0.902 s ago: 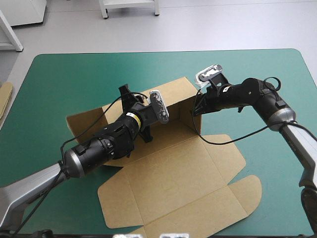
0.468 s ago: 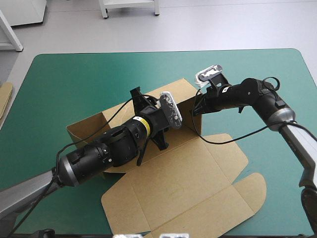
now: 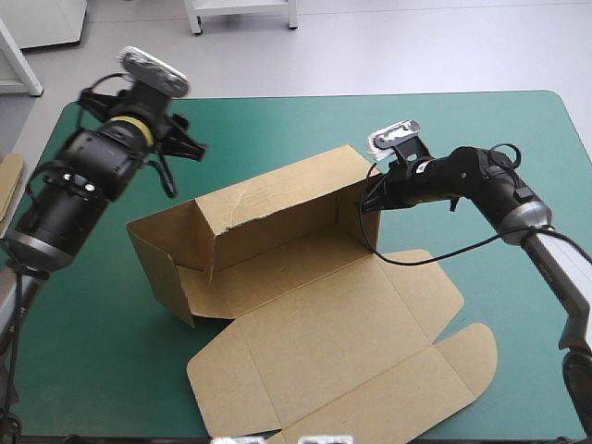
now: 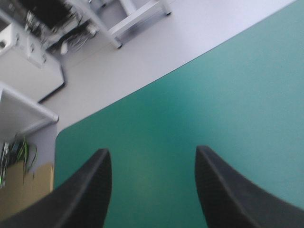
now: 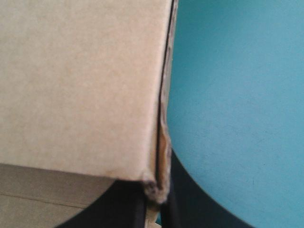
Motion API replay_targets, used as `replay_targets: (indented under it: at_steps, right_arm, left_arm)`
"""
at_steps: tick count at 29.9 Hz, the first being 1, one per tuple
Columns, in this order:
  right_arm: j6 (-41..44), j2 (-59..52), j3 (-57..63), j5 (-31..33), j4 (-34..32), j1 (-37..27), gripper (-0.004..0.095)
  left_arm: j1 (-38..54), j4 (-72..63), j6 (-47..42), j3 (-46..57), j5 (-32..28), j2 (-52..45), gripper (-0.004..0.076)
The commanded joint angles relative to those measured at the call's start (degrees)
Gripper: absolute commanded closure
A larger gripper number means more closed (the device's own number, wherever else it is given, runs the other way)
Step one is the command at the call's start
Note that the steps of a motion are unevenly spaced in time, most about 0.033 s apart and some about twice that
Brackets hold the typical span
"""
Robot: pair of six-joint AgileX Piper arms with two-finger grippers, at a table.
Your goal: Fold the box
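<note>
At this moment your box (image 3: 305,277) was lying about the middle of the table (image 3: 462,129), on the teal-green cover. Its long far wall (image 3: 277,199) was standing upright, and the end wall (image 3: 162,259) on your left side was also raised. The lid (image 3: 324,361) was lying flat on the cover, toward the near edge of the table, with its flaps spread out.

Your right gripper (image 3: 375,196) was at the right end of the far wall, at the corner there. In the right wrist view its black fingers (image 5: 128,204) were almost pressed together, pinching the edge of the brown board between them. The board filled one side of that view and the bare cover the other side.

Your left gripper (image 4: 151,156) was lifted above the far-left part of the table, well apart from the box and touching nothing. Its two fingers (image 4: 80,190) were spread wide, with only the cover and the far-left corner of the table visible between and ahead of them. One piece of more board (image 4: 23,185) was showing at the left edge of the table, beside that gripper.
</note>
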Motion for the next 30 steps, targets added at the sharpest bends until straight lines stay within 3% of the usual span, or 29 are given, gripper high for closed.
replay_targets:
  at_steps: [1,6,11,19,26,30]
  right_arm:
    - [0.73,-2.34,-1.92,-1.25,-0.26,0.0,0.0925]
    - [3.49,-2.34,-4.55,-0.97,-2.15,0.0,0.0925]
    - [10.63,-2.34,-9.25,1.14,-9.56,-0.23,0.0925]
    - [15.74,-1.39,-19.43,12.14,-13.89,-6.11,0.0925]
    - [15.8,8.5,-31.21,28.88,-14.27,-8.28,0.0925]
    - [17.24,13.62,-35.96,28.72,-13.35,-8.28,0.0925]
  left_arm:
    - [11.62,-6.71,1.23,-2.07,-2.67,-2.38,0.0339]
    - [29.32,-27.3,7.75,-0.01,-2.38,-2.27,0.0339]
    - [38.3,-41.48,13.26,3.53,-2.51,-2.16,0.0339]
    - [40.72,-42.35,14.81,8.66,-0.24,-1.78,0.0339]
    - [40.72,-42.75,14.87,9.23,0.26,-1.24,0.0339]
    - [40.72,-43.77,16.48,9.23,1.8,-1.11,0.0339]
